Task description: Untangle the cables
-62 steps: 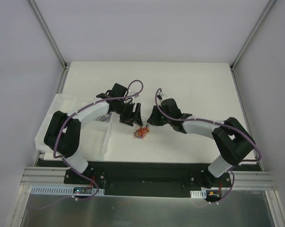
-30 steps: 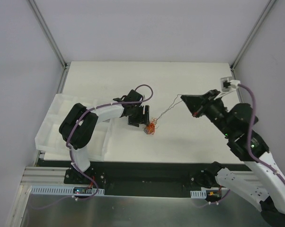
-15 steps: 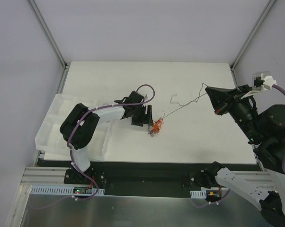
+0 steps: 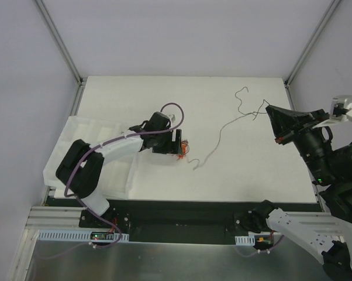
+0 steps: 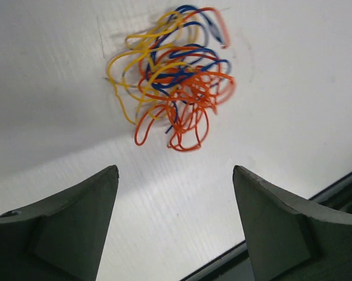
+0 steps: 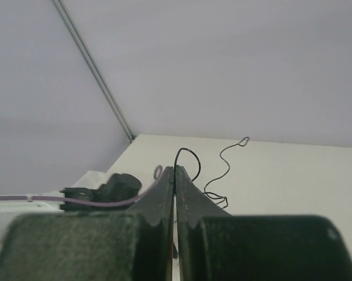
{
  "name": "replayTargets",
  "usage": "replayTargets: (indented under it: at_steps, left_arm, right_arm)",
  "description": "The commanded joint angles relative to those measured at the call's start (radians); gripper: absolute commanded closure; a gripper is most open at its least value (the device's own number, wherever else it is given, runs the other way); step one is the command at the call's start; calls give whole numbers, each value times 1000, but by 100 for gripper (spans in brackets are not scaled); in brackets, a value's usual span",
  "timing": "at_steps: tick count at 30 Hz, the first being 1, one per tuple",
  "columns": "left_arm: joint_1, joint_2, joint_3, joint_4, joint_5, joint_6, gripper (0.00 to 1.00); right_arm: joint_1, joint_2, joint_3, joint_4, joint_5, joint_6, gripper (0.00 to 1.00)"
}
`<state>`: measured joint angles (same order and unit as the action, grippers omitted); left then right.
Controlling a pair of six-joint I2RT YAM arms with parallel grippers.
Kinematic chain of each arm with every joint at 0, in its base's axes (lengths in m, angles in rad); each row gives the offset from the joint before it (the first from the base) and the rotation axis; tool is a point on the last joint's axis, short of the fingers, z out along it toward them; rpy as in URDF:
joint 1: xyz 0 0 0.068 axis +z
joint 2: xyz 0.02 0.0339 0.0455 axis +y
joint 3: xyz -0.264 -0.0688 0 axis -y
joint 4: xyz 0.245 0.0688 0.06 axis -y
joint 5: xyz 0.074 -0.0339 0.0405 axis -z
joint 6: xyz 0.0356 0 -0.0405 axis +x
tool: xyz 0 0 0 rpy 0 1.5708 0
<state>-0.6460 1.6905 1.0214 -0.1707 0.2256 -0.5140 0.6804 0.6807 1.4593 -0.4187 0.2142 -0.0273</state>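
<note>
The cables (image 5: 173, 76) sit as a small knot of orange, yellow and blue loops on the white bench (image 4: 164, 99), directly under the left jaws, which are spread wide with nothing between them. One black wire (image 4: 223, 126) runs from just beside that knot across the bench and up to the right jaws. These are pressed together, pinching the wire near its far end high over the right side. Whether the wire's near end is fully free of the knot is too fine to tell. But the wire hangs slack, so any further pull from the right would likely just carry it away. The wire is thin and springy, so it may also slip out of the pinch, or spring back across the knot if let go from that height. If the left jaws come down and close blindly, they would probably catch several strands together instead of one.
</note>
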Motion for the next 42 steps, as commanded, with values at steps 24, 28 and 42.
replayTargets:
  at_steps: [24,28,42]
  left_arm:
    - [-33,-514,98,96,388,177,18]
    - [-56,-483,74,94,354,183,18]
    - [-127,-344,39,22,229,157,25]
  right_arm:
    - [-4,-99,-410,-106,-65,165,99]
    - [-4,-98,-552,-74,-149,220,99]
    - [-4,164,-935,333,-449,471,94]
